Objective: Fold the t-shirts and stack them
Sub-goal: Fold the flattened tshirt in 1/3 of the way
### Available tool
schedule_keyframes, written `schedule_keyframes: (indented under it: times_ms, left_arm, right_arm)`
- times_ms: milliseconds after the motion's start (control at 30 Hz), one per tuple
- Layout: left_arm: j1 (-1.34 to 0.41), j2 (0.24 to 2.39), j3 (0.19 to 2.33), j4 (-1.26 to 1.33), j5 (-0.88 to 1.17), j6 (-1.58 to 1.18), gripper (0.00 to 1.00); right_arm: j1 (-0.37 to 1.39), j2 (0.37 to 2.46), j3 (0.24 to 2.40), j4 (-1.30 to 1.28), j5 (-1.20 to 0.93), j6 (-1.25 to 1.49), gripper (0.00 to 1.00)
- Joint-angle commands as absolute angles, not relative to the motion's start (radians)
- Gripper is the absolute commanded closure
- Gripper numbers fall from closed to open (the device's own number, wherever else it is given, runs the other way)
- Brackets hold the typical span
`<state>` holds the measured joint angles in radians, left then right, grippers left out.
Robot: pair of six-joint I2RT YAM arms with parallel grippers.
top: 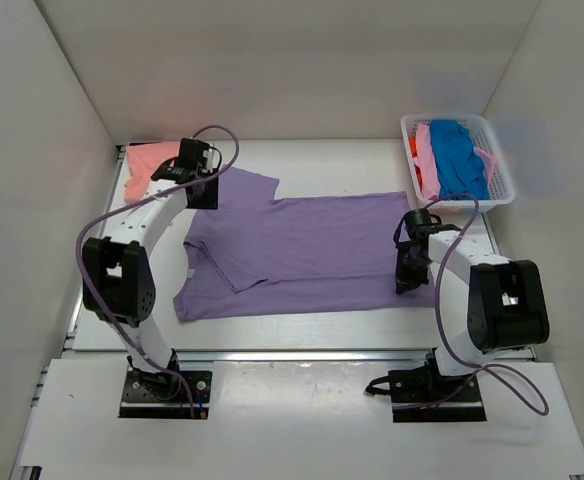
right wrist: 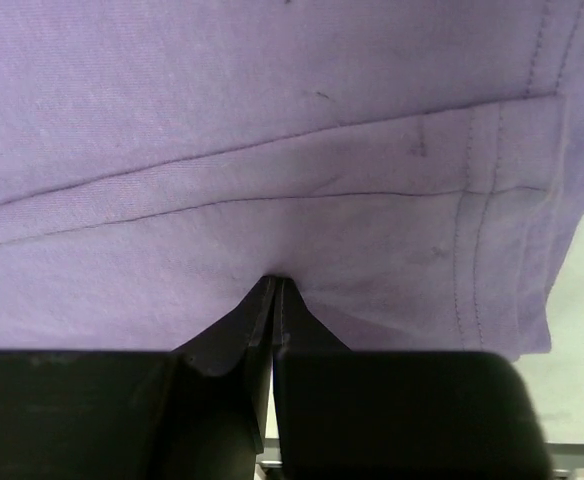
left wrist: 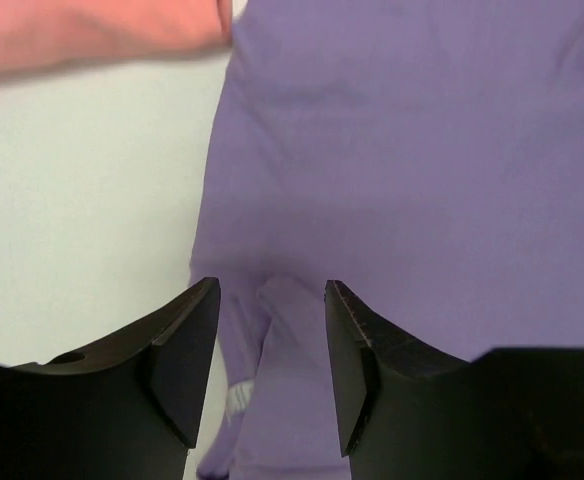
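Top external view: a purple shirt [top: 302, 250] lies spread across the middle of the white surface [top: 352, 165], reaching from near the left edge almost to the right edge. One sleeve points toward the far-left corner. A salmon shirt [top: 147, 170] sits in that far-left corner, just beside the sleeve. At the far-right corner a white basket [top: 410, 122] holds a blue shirt [top: 459, 160], a pink shirt [top: 427, 165] and a sliver of an orange shirt [top: 412, 150], all bunched together.

The left fingers [top: 200, 188] hang over the sleeve end of the purple shirt at its far-left side. The right fingers [top: 409, 283] are down at the shirt's near-right corner, close to the right edge of the surface.

Left wrist view: the left fingers [left wrist: 204, 310] stand apart, with a low ridge of the purple shirt [left wrist: 412, 200] rising between them; whether they touch it cannot be told. The salmon shirt [left wrist: 92, 35] shows blurred at the top, and bare surface [left wrist: 82, 200] lies beside the purple cloth.

Right wrist view: the right fingers [right wrist: 275, 300] are pressed together, pinching the edge of the purple shirt [right wrist: 272, 130] not far from its stitched hem, the cloth puckering at the grip. A strip of surface [right wrist: 582, 350] shows past the hem.
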<state>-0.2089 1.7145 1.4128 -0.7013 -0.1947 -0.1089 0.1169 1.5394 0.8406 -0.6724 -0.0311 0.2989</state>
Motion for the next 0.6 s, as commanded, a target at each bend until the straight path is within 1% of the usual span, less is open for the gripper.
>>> schedule_keyframes:
  times_ms: [0,100,200,233,367,467,567]
  left_arm:
    - [-0.204,1.775,1.511,-0.661,-0.183,-0.103,0.42]
    - [-0.215,1.873,1.6,-0.655,-0.207,-0.086,0.4]
    - [-0.209,1.982,1.693,-0.66,-0.216,-0.087,0.39]
    - [-0.212,2.018,1.748,-0.673,-0.209,-0.087,0.4]
    - [-0.206,2.179,1.934,-0.706,-0.23,-0.078,0.38]
    - [-0.2,2.265,2.054,-0.738,-0.239,-0.084,0.35]
    - [-0.198,2.334,2.134,-0.749,-0.244,-0.077,0.34]
  right_arm:
    - [0.109,1.554,0.784,-0.669,-0.023,0.333,0.99]
    - [0.112,1.551,0.796,-0.689,-0.008,0.331,0.99]
    - [0.113,1.549,0.831,-0.744,-0.002,0.333,0.98]
    - [0.112,1.551,0.85,-0.758,0.026,0.333,0.99]
    - [0.118,1.549,0.885,-0.801,0.021,0.339,0.97]
    - [0.136,1.548,0.881,-0.834,0.032,0.347,0.97]
    - [0.143,1.537,0.861,-0.838,0.034,0.341,0.98]
